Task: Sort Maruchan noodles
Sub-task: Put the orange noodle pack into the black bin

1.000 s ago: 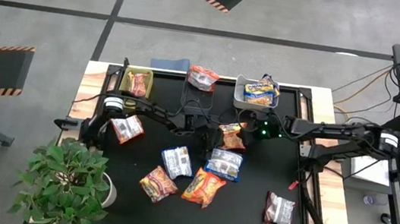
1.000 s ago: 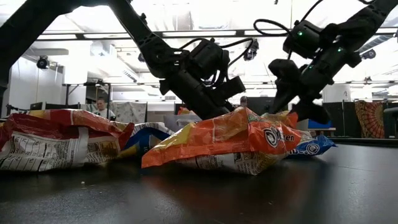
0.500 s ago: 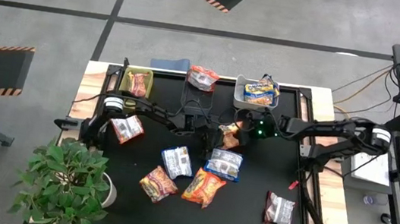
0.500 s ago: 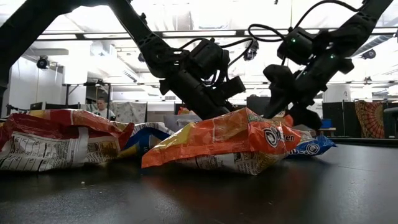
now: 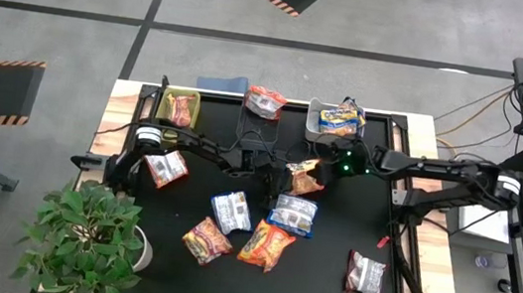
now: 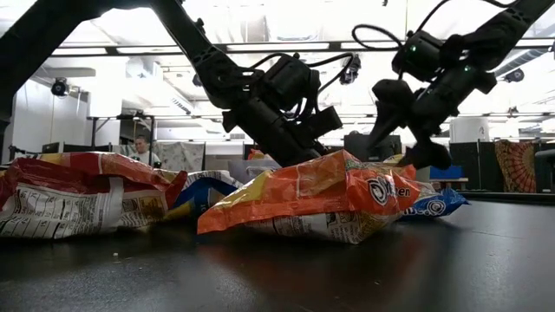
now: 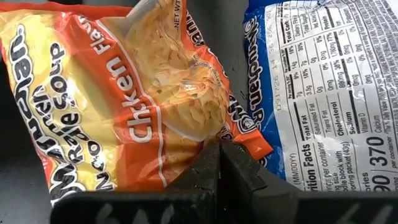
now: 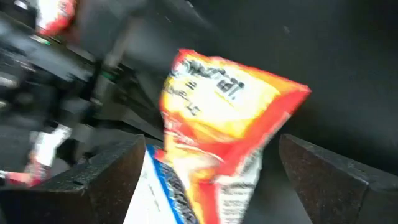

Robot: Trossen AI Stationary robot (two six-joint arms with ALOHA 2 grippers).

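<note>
- Between the wide-open fingers of the right gripper lies an orange packet, free of both fingers, mid-table.
- Left gripper, shut on the edge of that packet, rests just beside a blue one; a swing could knock the blue one.
- Closing now might crumple the orange packet or snag the blue beneath.
- Beyond the right gripper, the white bin holds a blue-and-yellow packet.
- Farther left, the yellow bin holds a red one.
</note>
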